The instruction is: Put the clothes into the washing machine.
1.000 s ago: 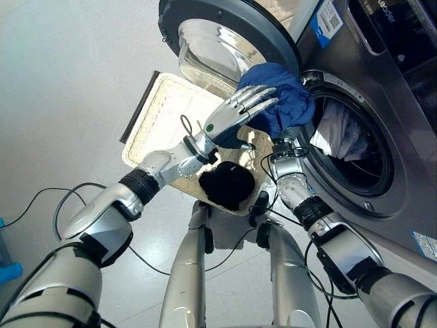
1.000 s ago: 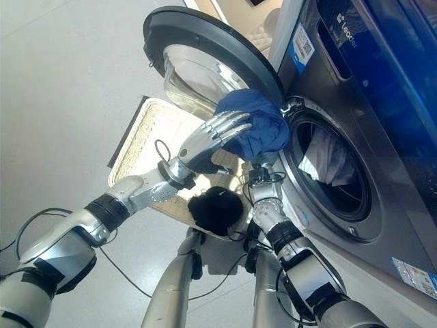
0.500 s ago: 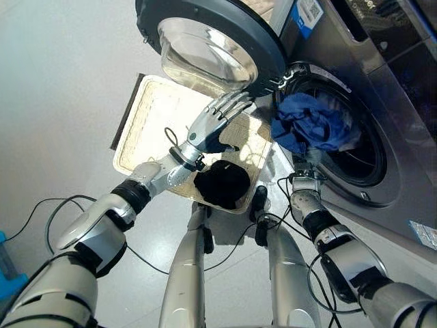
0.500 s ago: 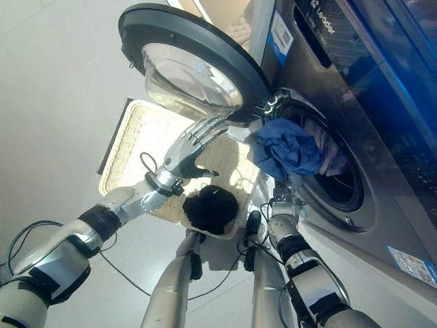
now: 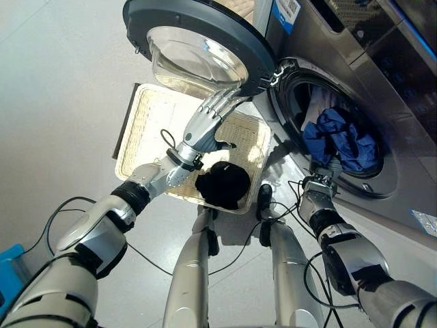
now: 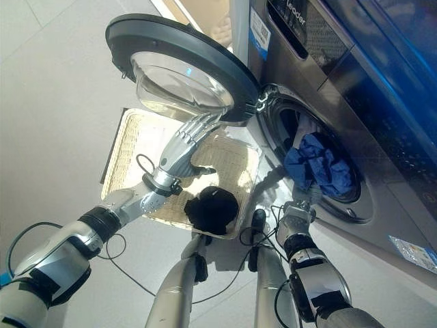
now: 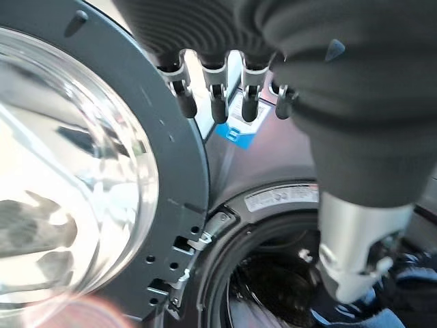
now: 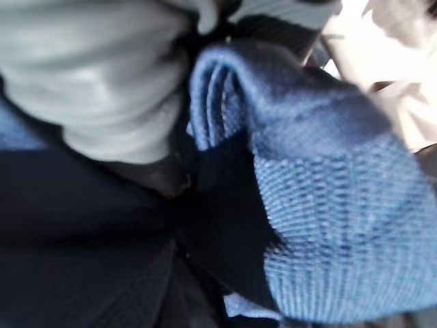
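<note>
A blue garment [image 5: 341, 140] hangs in the mouth of the washing machine's drum [image 5: 287, 116], bunched over my right hand. In the right wrist view a silver finger [image 8: 95, 89] curls against folds of the blue knit cloth [image 8: 328, 191]. A white cloth [image 5: 319, 102] lies deeper in the drum. My left hand [image 5: 203, 126] hovers over the wicker basket [image 5: 147, 130] with straight fingers, just below the open door [image 5: 198, 27], and holds nothing. A black garment [image 5: 223, 184] lies in the basket's near corner.
The round glass door stands swung open to the left of the drum, above the basket. The machine's grey front [image 5: 410, 184] runs along the right. The basket sits on a pale floor [image 5: 61, 82].
My right hand has carried the blue garment from the door rim into the drum mouth. My left hand has come off the garment and stays over the basket. The camera has shifted.
</note>
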